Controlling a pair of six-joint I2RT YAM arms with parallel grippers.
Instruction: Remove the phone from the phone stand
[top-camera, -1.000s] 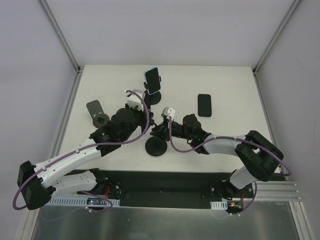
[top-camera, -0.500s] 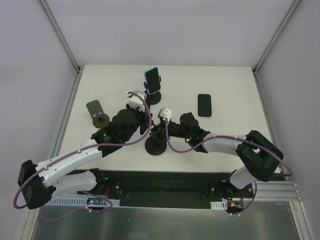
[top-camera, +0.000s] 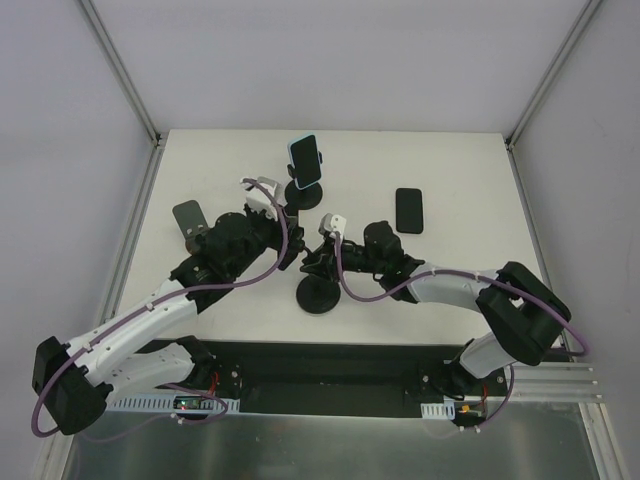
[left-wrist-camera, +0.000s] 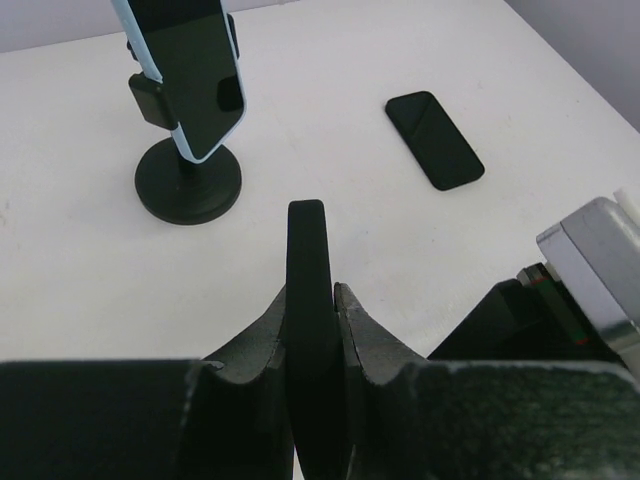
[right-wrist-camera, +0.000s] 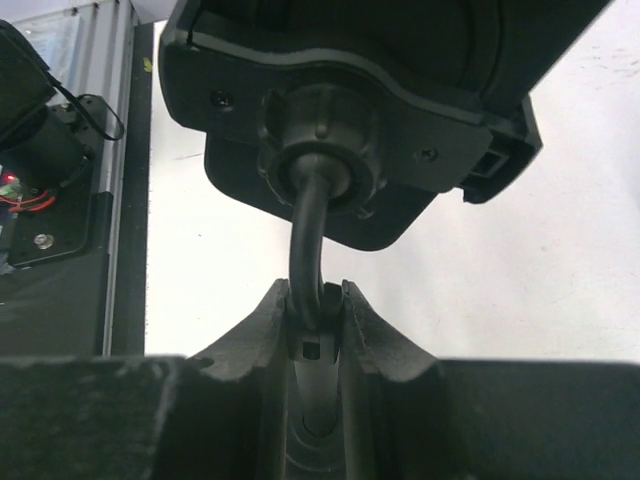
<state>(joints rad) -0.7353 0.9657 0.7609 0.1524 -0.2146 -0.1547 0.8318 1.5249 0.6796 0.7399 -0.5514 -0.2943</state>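
Observation:
My left gripper (left-wrist-camera: 310, 292) is shut on a black phone (left-wrist-camera: 306, 235), seen edge-on and upright between the jaws. No cradle shows around the phone there. In the top view the left gripper (top-camera: 287, 252) is just left of the right gripper (top-camera: 312, 262). My right gripper (right-wrist-camera: 316, 292) is shut on the thin neck of a black phone stand, under the back of its cradle (right-wrist-camera: 345, 130). The stand's round base (top-camera: 318, 296) rests on the table near the front middle.
A second stand (top-camera: 303, 194) holds a light-blue phone (top-camera: 304, 160) at the back; it also shows in the left wrist view (left-wrist-camera: 188, 80). A black phone (top-camera: 408, 210) lies flat at the right. A small empty stand (top-camera: 190, 222) is at the left.
My left arm has moved back and to the left with the phone. The stand's base has shifted slightly to the right.

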